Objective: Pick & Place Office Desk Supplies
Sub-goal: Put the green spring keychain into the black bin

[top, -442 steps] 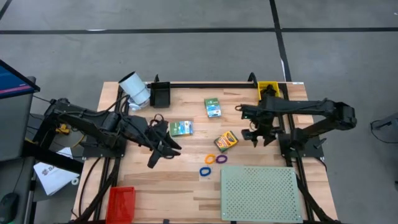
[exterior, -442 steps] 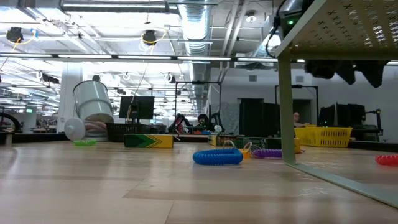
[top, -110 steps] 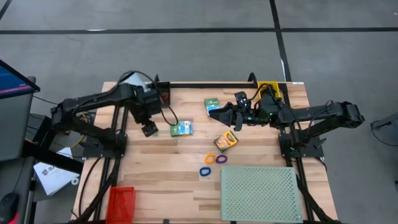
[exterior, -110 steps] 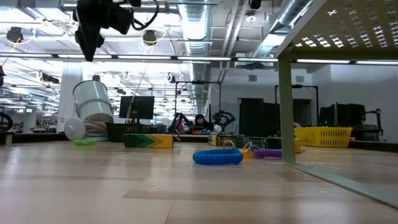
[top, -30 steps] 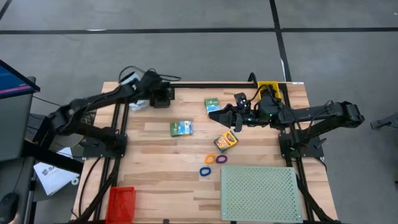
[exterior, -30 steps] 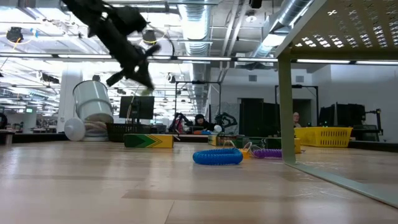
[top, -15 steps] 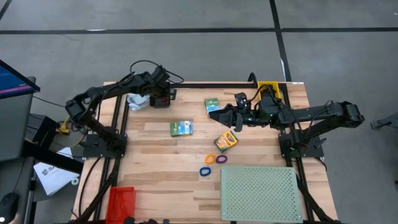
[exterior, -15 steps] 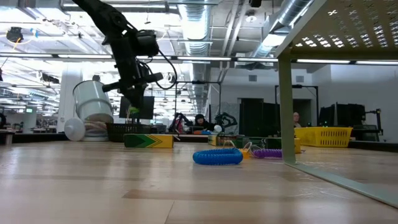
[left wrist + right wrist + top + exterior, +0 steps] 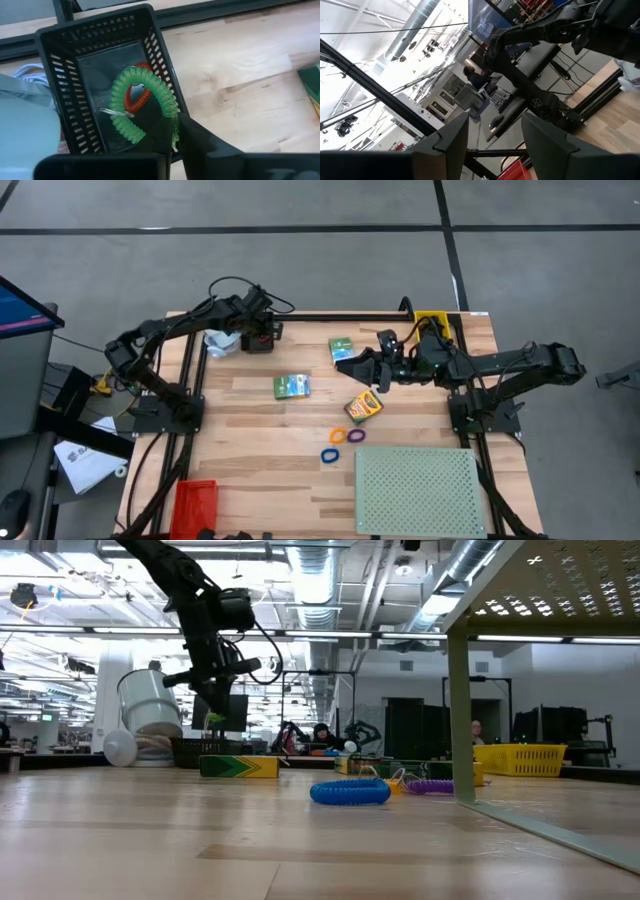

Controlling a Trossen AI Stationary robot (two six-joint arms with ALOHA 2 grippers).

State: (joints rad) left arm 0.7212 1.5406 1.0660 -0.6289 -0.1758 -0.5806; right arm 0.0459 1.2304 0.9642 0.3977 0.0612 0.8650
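Left gripper (image 9: 172,131) hangs above the black slotted plastic basket (image 9: 95,45), fingers almost together, pinching the green coiled ring (image 9: 142,105). I part them fully and lift straight so the ring, drooping lengthwise into the basket over an orange ring (image 9: 137,97), drops free. Right gripper (image 9: 345,361) waits, fingers spread, holding nothing.

Grey floor (image 9: 300,270) with dark seams; ceiling ducts (image 9: 320,580), strip lights.
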